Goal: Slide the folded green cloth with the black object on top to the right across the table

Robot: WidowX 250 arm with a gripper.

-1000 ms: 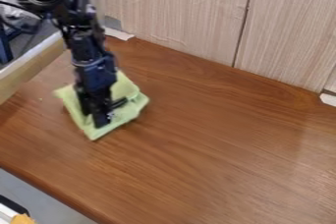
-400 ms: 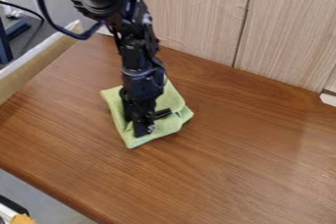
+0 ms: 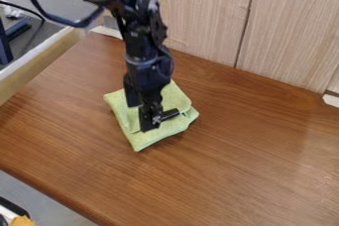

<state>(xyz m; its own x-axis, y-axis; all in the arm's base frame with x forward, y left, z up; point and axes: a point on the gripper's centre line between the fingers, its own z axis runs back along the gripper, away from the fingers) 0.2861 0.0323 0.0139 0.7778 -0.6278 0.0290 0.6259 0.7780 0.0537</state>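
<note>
The light-green folded cloth [image 3: 173,126] now lies farther right on the brown wood-grained tabletop [image 3: 245,165] than it did a second ago, and the black two-finger gripper [image 3: 152,119] has travelled right with it. Most of that slide comes early; between the last two views the cloth edges only slightly right and nearer, while the gripper's lower end draws a little farther back over it. To my eye, that means the cloth is being moved along by the gripper rather than left behind, and the sideways sweep has slowed almost to nothing. The cloth sits left of the table's middle, directly under and around the gripper's lower end, with its near corner poking out toward the near edge and its right side bulging past a short dark bar [image 3: 171,114] beside the gripper. The black robot arm [image 3: 142,46] comes down from the far left, hiding part of the cloth's far side. I can't tell from where I stand whether the gripper is open or closed, or whether it pinches the fabric or just presses on it. Beyond the cloth, the pale wood-grained panels [image 3: 205,17] stand along the table's far side.
</note>
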